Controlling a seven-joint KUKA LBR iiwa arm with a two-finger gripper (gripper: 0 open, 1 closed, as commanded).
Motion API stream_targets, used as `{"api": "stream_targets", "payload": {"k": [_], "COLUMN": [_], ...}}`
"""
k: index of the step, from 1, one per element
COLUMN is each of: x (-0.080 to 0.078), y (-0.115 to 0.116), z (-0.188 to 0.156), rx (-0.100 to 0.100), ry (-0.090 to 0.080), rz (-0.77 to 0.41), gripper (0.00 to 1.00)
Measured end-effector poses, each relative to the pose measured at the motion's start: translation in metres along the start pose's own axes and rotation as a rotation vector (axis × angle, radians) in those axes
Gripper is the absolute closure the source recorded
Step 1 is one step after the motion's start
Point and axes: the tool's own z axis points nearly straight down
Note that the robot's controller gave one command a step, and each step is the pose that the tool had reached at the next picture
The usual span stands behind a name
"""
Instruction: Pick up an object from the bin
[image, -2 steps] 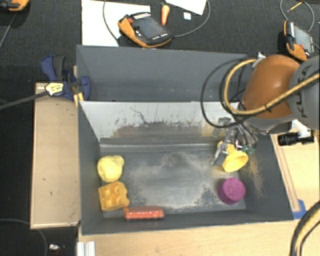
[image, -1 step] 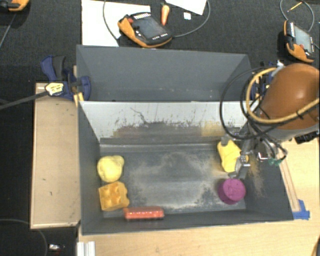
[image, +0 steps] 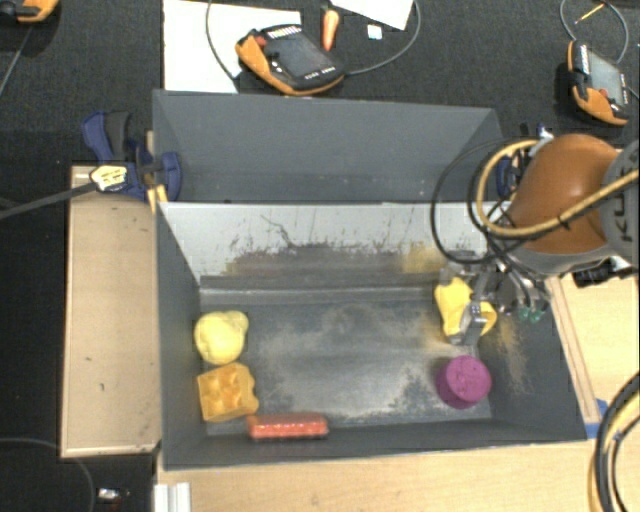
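The arm (image: 572, 195) reaches in from the right, its end effector (image: 476, 318) pointing downward.

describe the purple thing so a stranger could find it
In the grey metal bin, look at the floor's right side, just below the robot's hand. The squat round purple piece lies there, the only purple thing; its nearest neighbour, a lumpy yellow piece, is above it.

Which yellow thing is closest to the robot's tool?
The yellow lump on the right of the bin, right beside the tool. The yellow ball and yellow block sit far left.
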Motion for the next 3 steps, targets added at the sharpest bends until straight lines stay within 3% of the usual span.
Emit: {"api": "stream_targets", "payload": {"k": [1, 2, 3], "x": [0.014, 0.017, 0.008], "y": [0.009, 0.013, 0.012], "z": [-0.029, -0.063, -0.051], "rx": [-0.001, -0.001, 0.0], "ry": [0.003, -0.007, -0.007], "rz": [-0.019, -0.054, -0.303], "gripper": [0.0, 0.0, 0.0]}}
